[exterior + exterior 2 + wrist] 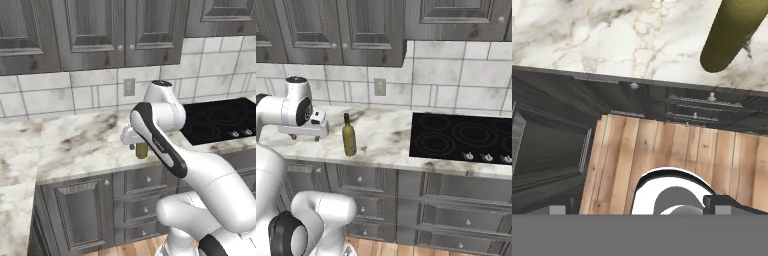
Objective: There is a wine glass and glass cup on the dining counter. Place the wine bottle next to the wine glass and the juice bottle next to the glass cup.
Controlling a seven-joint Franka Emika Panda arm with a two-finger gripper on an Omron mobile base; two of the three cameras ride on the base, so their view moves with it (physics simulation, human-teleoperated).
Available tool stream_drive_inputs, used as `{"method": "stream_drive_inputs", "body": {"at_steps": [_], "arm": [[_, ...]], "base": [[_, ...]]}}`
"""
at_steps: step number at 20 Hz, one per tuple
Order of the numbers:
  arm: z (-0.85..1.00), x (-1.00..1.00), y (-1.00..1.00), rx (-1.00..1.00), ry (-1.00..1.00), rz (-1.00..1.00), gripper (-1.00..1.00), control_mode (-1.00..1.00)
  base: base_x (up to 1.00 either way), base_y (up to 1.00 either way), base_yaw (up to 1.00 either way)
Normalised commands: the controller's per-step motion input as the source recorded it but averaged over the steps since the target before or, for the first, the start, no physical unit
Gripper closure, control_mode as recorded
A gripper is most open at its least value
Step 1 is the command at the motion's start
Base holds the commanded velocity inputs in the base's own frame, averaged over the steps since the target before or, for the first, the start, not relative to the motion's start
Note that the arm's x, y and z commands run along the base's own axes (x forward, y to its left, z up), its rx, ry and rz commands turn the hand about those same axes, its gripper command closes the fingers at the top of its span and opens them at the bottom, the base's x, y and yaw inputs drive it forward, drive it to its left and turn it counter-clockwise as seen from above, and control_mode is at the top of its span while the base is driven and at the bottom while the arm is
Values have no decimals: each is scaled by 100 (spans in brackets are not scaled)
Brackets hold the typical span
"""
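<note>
Writing: no legible label or brand on the wine bottle (pixel 349 136).
Wine bottle: tall, olive-green, slim neck, dark top; upright, centre-left of the right base view, on the marble tabletop (pixel 381 142) near its front edge.
Cooktop (pixel 461 137): black, right of frame.
Fingers (pixel 305 137): spread wide, empty, left of the bottle.

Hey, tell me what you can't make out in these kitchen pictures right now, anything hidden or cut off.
- Wine bottle: in the left base view the arm hides all but its lower part; in the hand view the top edge cuts off its upper part.
- Cooktop: cut off by the right edge in both base views.
</note>
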Motion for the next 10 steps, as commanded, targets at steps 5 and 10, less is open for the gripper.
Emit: {"method": "stream_drive_inputs", "body": {"at_steps": [5,10], "arm": [[0,0,0,0,0,0,-100,100],[0,0,0,0,0,0,-100,100]], "base": [[50,24,3],[37,16,0]]}}
